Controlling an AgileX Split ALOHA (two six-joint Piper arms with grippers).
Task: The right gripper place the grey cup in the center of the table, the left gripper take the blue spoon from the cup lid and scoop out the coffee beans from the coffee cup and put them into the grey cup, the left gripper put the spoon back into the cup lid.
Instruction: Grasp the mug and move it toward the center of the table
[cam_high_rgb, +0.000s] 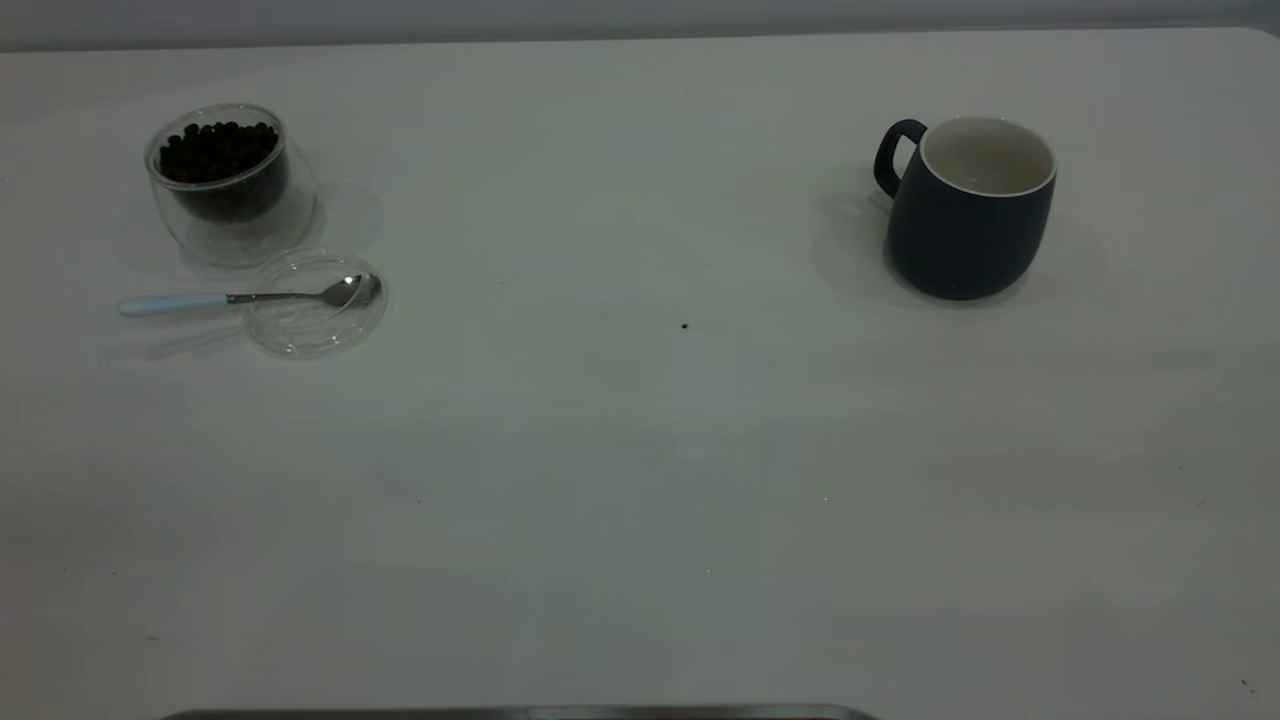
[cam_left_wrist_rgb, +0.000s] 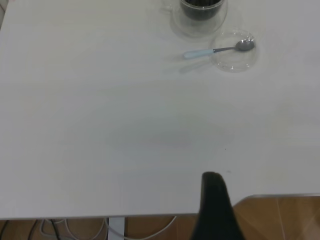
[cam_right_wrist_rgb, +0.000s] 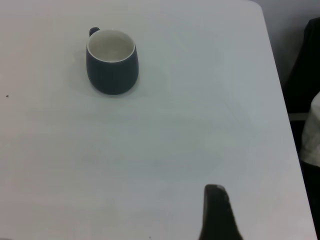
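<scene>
Both hands hover at the bench (cam_high_rgb: 640, 480) edge (grip state untellable), the grey cup (cam_right_wrist_rgb: 112, 61) well ahead of the right hand (cam_right_wrist_rgb: 216, 212), the blue spoon (cam_left_wrist_rgb: 215, 50) far beyond the left hand (cam_left_wrist_rgb: 215, 207).

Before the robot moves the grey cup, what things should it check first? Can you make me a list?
1. The grey cup stands upright on the table: ok.
2. The grey cup is empty inside: ok.
3. The middle of the table has room for the cup, only a tiny dark speck there: ok.
4. The right pincer is near the cup: not ok, it is far off, close to the table's edge.
5. The right pincer is open wide enough: cannot tell.
6. The blue spoon rests with its bowl in the cup lid, beside the coffee cup full of coffee beans: ok.
</scene>
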